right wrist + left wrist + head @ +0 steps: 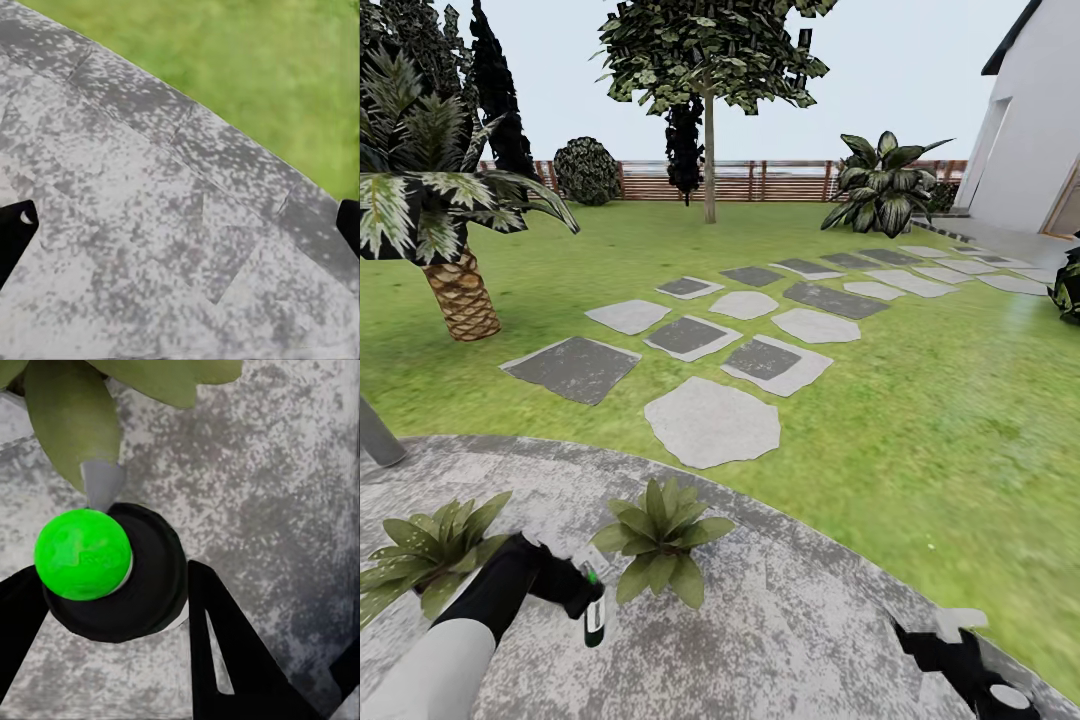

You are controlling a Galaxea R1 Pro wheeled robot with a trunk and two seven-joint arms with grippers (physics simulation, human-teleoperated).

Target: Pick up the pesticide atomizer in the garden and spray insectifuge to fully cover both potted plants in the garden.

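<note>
My left gripper [586,598] is shut on the pesticide atomizer [594,608], a slim dark bottle with a white label and a bright green tip, held upright just left of the nearer potted plant [660,540]. The left wrist view looks down on the atomizer's green tip [82,553] between the black fingers [225,645], with a broad olive leaf [71,420] just beyond it. A second potted plant [430,550] sits at the left on the round grey patio [790,620]. My right gripper [970,665] hangs open over the patio's right side.
Grey stepping stones [710,420] cross the lawn [920,420] toward a white house [1030,120]. A palm [455,280] stands at the left, a tree [708,150] and striped-leaf shrub [880,190] farther back, before a brown slatted fence [760,180].
</note>
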